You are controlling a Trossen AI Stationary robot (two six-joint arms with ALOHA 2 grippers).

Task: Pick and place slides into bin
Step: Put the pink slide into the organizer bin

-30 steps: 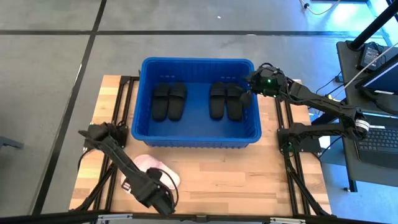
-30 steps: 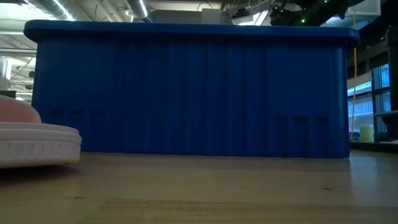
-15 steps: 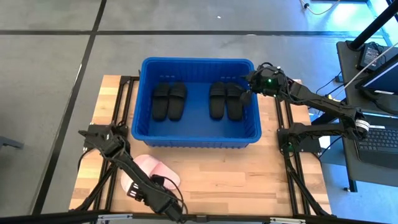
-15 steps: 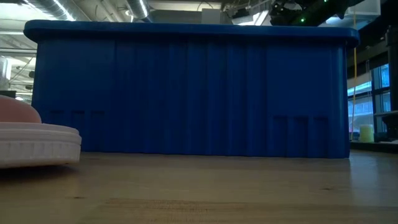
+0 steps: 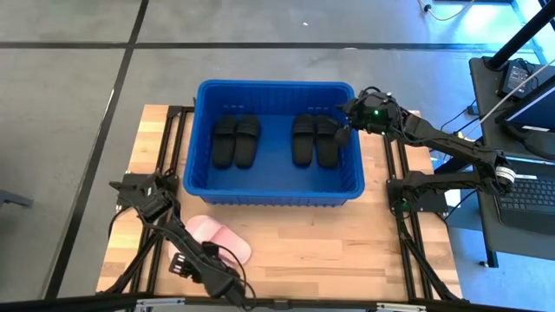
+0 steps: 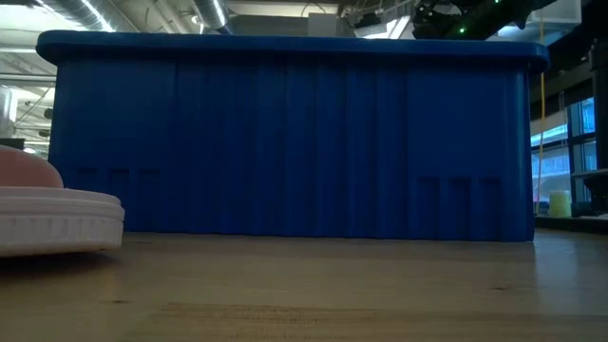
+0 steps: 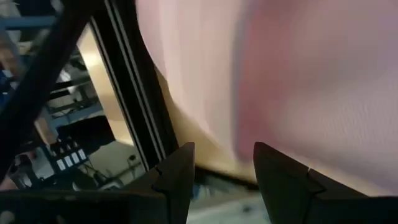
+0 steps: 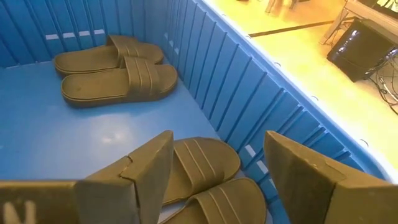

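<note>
We record the blue bin (image 5: 274,195) on the far half of the wooden bench (image 5: 347,243), its ribbed near wall filling most of the low view. Inside it lie four black slides in two pairs, soles down: one pair (image 5: 237,140) toward the left end of the floor, the other pair (image 5: 315,139) toward the right end, the two pairs well apart and the sandals of each pair just beside one another. The right claw (image 5: 344,132) hangs over the bin's right end, above the right-hand pair; in its wrist view we see its two fingers (image 8: 149,168) spread wide with nothing between them, the nearer sandals showing through the gap. A pale pink slide (image 5: 217,238) lies on the bench in front of the bin, near the left front corner, and its white ribbed sole edge shows at the left margin of the low view. The left claw (image 5: 227,283) sits at the front edge of the bench, just beside that pink slide; its wrist view shows the fingertips (image 7: 177,177) parted a moderate way, a pink surface close ahead but not clamped between them.
</note>
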